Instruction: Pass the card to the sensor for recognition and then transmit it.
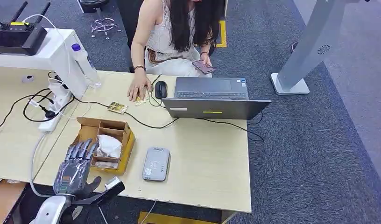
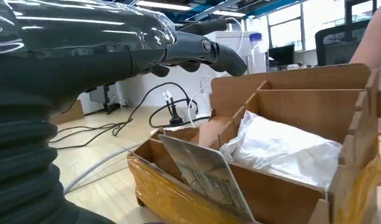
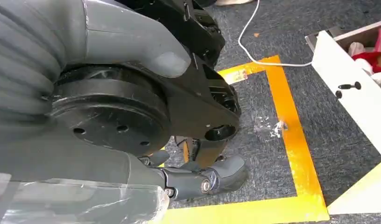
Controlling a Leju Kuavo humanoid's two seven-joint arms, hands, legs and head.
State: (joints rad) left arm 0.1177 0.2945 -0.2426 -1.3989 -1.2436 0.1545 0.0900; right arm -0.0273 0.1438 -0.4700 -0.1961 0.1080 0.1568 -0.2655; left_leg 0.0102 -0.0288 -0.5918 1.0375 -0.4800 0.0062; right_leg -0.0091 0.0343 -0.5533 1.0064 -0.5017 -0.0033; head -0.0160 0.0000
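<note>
Judging from the layout, nothing is yet done: the card [image 2: 205, 175] is seen leaning in the cardboard box [image 1: 125, 147], untouched. The left hand [image 1: 76, 165] is held beside the box, fingers extended, empty. Pickup, scanning on the sensor [image 1: 156, 164] and handover remain.

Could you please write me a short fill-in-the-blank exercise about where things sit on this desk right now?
1. The card leans inside the cardboard ____.
2. The grey sensor lies flat on the ____, beside the box.
3. The left robot hand hovers by the box and holds ____.
4. The person's hand rests on the table next to the black ____.

Missing words: box; table; nothing; mouse
</note>
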